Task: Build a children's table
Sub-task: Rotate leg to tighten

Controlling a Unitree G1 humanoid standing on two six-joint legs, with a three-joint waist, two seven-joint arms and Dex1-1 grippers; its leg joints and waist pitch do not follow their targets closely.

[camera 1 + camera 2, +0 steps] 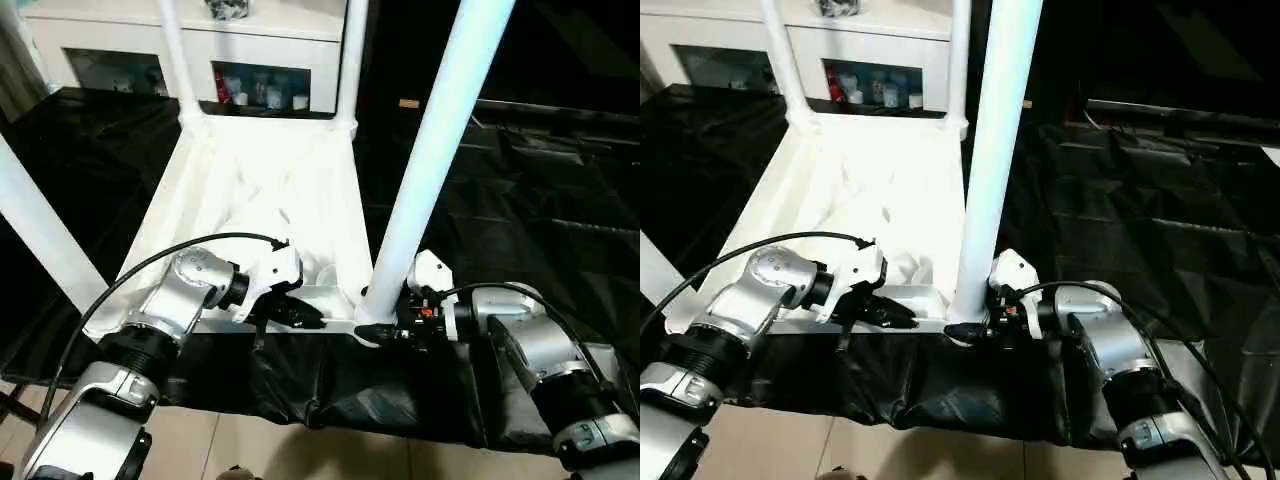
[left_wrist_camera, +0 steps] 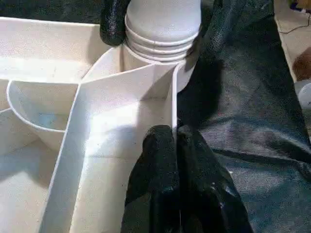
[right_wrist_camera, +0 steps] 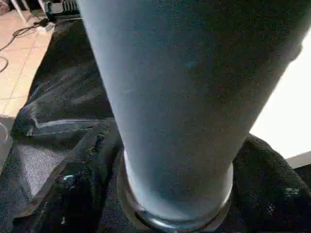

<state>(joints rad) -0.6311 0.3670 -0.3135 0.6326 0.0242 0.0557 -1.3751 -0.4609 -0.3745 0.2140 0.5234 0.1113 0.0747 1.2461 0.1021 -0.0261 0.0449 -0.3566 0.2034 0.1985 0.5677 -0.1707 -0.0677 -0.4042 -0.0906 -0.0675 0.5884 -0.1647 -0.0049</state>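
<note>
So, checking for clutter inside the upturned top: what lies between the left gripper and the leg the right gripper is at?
Just the table's own white rib and corner socket, per the left wrist view; the left gripper pinches that rib below the leg.

The table top [image 1: 260, 190] and its legs [image 1: 430, 150] look like smooth white plastic with a soft sheen, the leg's base ringed with moulded ridges. Crinkled black sheeting [image 1: 520, 200] beneath is glossy and creased. The forearms [image 1: 180, 300] are brushed silver metal, and the fingers [image 2: 170, 194] wear rough, matt black rubber
</note>
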